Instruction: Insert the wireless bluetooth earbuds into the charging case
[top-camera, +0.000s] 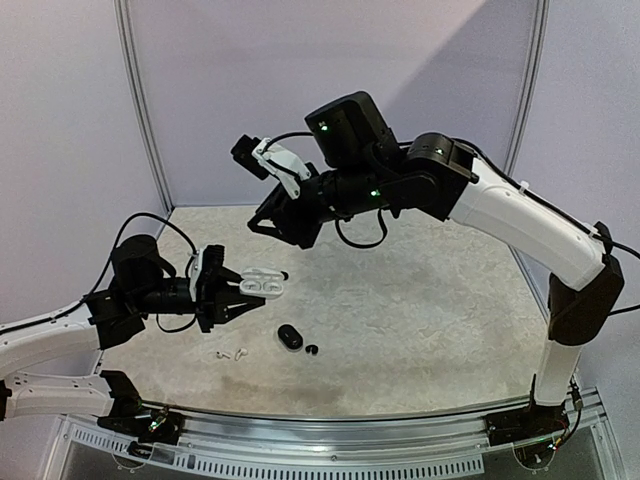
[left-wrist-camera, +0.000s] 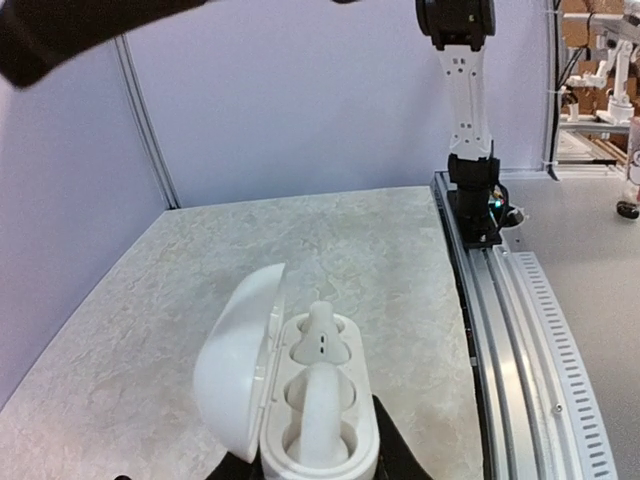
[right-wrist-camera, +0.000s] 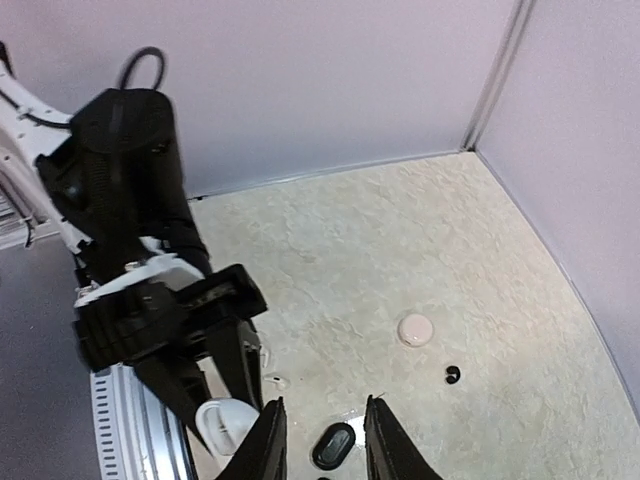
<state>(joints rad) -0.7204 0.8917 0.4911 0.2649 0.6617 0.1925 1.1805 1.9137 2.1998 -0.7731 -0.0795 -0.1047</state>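
White open case (left-wrist-camera: 235, 375) pinched in left gripper (top-camera: 238, 290), two white earbuds (left-wrist-camera: 322, 335) inside, right gripper (right-wrist-camera: 323, 403) spread

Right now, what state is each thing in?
white charging case: lid open, held above the table
seated earbuds: both in their wells
left gripper: shut on the white charging case
right gripper: open, empty
black case: on table, lid unclear
black earbud: loose on table
loose white earbuds: lying on table
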